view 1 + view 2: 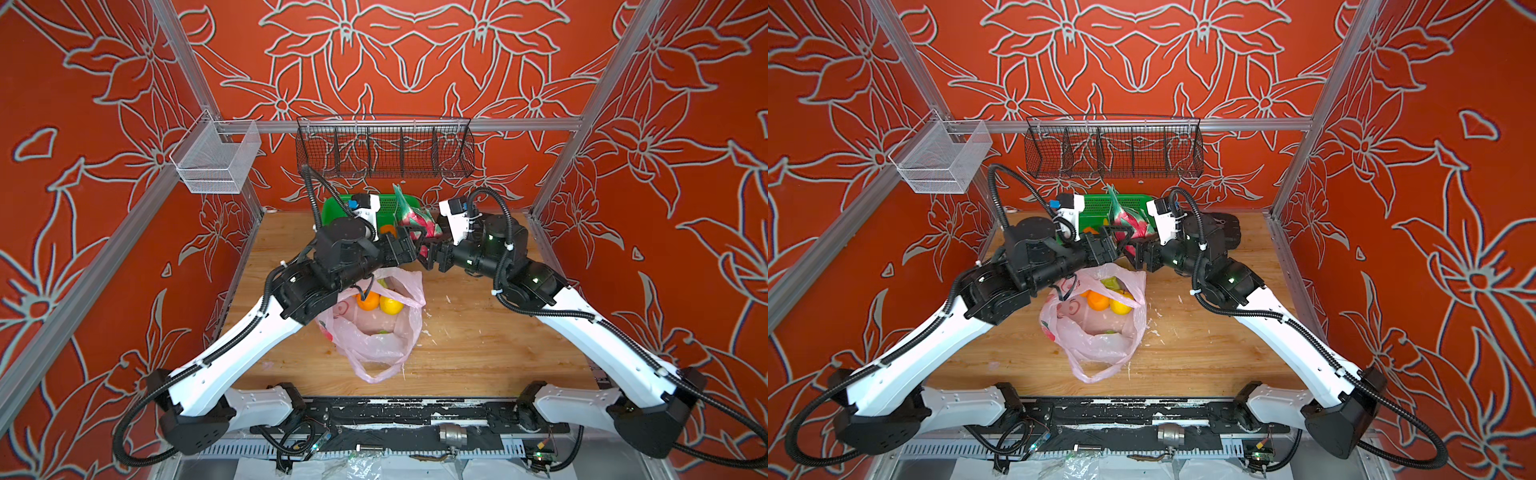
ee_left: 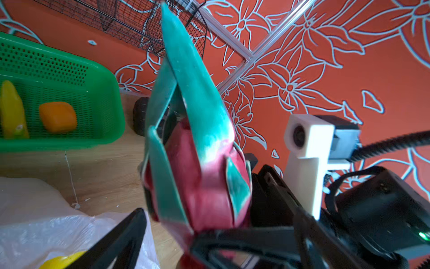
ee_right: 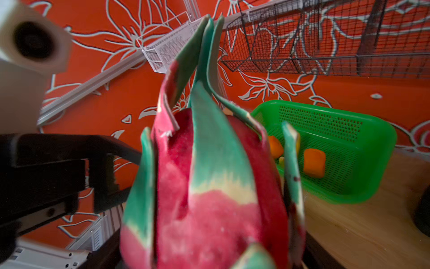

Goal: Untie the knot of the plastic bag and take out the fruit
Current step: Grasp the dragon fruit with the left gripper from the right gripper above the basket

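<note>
The pink plastic bag (image 1: 374,345) (image 1: 1100,347) lies open-mouthed mid-table, one handle loop (image 1: 376,374) loose toward the front. No knot shows. Fruit inside it: an orange (image 1: 368,301) and a yellow round one (image 1: 391,305). Above the table behind the bag, a magenta dragon fruit (image 1: 419,222) (image 1: 1128,220) with green scales (image 2: 200,181) (image 3: 209,209) sits in my right gripper (image 1: 429,254) (image 3: 211,256), which is shut on its base. My left gripper (image 1: 414,245) (image 2: 183,242) is open, its fingers (image 2: 130,233) spread either side of the fruit's lower end.
A green perforated basket (image 1: 332,208) (image 2: 58,144) (image 3: 372,130) at the back holds a yellow banana (image 2: 11,111) and an orange piece (image 2: 58,116). A black wire basket (image 1: 384,149) hangs on the rear rail and a white mesh box (image 1: 212,162) on the left rail.
</note>
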### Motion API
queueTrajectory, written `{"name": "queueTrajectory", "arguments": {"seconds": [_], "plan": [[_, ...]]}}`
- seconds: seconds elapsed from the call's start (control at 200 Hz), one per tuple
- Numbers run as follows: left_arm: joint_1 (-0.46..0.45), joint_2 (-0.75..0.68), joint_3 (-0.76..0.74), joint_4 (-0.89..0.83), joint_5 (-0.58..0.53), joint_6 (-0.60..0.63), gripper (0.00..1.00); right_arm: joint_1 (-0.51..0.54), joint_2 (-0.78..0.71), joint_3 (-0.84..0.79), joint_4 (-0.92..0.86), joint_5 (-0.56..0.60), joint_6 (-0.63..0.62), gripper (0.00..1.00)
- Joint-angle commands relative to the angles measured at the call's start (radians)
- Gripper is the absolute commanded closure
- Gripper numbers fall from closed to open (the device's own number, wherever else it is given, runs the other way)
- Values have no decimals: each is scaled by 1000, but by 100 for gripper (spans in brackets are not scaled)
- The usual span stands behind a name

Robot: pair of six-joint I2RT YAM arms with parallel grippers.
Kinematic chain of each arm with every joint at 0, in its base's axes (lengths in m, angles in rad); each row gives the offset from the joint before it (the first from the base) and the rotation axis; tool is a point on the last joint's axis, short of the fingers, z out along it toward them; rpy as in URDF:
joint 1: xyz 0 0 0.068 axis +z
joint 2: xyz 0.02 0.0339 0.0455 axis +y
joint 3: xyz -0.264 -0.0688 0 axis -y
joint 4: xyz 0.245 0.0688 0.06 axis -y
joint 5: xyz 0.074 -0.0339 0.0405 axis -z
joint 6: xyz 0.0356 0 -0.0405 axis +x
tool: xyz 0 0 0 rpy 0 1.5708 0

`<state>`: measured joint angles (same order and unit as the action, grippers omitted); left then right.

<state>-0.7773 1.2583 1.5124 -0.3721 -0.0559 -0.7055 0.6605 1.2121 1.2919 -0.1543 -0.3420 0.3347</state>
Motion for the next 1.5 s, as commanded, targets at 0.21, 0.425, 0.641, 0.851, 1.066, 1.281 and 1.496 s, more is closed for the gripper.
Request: {"name": "queueTrajectory", "arguments": {"seconds": [0.21, 0.425, 0.641, 0.851, 1.066, 1.281, 1.496], "plan": [[4, 47, 23, 47, 11, 38, 2, -2, -84, -60, 206, -127, -19, 46], [12, 82, 26, 164, 241, -52, 3, -2, -114, -135, 381, -183, 30, 46], [36, 66, 56, 24, 98, -30, 3, -2, -162, -182, 387, -150, -5, 47], [47, 46, 45, -10, 85, 5, 3, -2, -187, -185, 367, -101, -36, 48], [48, 64, 61, -37, 97, 37, 3, -2, -202, -200, 378, -89, -49, 49], [78, 98, 124, -125, 59, 130, 3, -2, -209, -204, 364, -83, -61, 50], [130, 8, 97, -145, 79, 108, 3, -3, -223, -218, 339, -29, -80, 50]]}}
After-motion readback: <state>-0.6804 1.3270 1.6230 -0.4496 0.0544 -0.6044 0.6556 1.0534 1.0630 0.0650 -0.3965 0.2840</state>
